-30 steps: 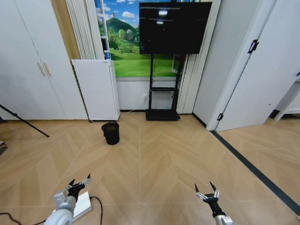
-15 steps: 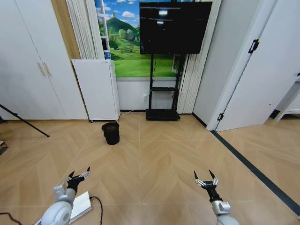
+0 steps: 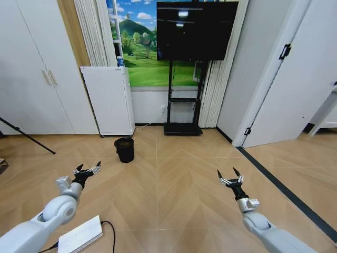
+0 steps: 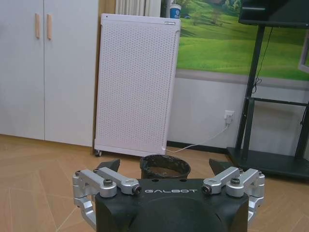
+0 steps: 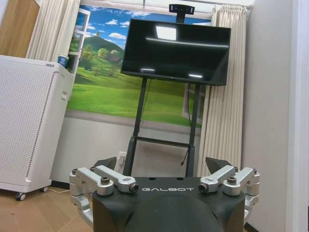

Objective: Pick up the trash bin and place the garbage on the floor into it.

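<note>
The trash bin point(image 3: 124, 149), small, round and black with a bag liner, stands on the wood floor in front of the white perforated unit. In the left wrist view the bin point(image 4: 164, 171) sits straight ahead, still far off. My left gripper point(image 3: 87, 169) is held out over the floor, open and holding nothing, nearer to me than the bin and to its left. The left gripper point(image 4: 165, 166) has its fingers spread wide. My right gripper point(image 3: 228, 176) is open too, out over the floor on the right. The right gripper point(image 5: 161, 163) faces the TV stand. The garbage is out of view.
A tall white perforated unit point(image 3: 108, 100) stands against the wall behind the bin. A TV on a black stand point(image 3: 184, 126) is to its right. White cupboards point(image 3: 31, 79) line the left, with a tripod leg point(image 3: 26, 138). A flat white box with a cable point(image 3: 80, 235) lies near me.
Both arms have lifted and stretched forward, so both grippers sit higher and farther out in the head view. Both stay open. The bin has not moved.
</note>
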Controlling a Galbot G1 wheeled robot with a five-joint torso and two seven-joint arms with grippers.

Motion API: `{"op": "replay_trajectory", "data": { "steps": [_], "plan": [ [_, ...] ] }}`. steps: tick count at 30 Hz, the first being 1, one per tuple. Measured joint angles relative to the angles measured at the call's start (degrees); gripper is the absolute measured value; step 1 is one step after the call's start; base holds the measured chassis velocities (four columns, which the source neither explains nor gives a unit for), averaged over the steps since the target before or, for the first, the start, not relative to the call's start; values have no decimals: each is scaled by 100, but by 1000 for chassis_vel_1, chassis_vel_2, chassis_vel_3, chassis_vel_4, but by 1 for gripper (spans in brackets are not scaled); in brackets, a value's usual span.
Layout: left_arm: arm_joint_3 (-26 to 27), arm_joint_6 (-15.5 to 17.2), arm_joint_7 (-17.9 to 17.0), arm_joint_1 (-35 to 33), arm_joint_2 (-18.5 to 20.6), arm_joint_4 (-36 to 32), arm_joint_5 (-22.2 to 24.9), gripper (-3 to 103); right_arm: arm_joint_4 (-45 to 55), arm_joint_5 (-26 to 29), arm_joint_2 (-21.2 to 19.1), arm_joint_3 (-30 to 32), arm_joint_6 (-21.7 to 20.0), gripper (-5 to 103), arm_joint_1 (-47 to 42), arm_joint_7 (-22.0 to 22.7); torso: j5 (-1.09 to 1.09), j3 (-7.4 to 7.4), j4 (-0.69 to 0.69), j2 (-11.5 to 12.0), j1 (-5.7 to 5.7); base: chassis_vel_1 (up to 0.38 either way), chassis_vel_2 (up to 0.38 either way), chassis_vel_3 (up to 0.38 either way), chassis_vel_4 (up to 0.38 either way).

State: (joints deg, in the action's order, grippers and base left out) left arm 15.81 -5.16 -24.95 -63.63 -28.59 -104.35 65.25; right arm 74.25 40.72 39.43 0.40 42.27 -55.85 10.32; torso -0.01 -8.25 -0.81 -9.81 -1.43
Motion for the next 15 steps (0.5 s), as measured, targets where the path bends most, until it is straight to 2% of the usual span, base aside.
{"op": "replay_trajectory", "data": {
  "steps": [7, 15],
  "plan": [
    [-120, 166, -108, 142, 60, -62, 68, 100, 45, -25, -7, 28, -116, 100, 40, 101, 2, 0, 1, 0, 0, 0, 0, 0, 0],
    [-63, 89, -155, 171, 22, -190, 253, 100, 215, -85, -72, 58, -163, 100, 14, 198, 2, 0, 2, 0, 0, 0, 0, 0, 0]
  ]
}}
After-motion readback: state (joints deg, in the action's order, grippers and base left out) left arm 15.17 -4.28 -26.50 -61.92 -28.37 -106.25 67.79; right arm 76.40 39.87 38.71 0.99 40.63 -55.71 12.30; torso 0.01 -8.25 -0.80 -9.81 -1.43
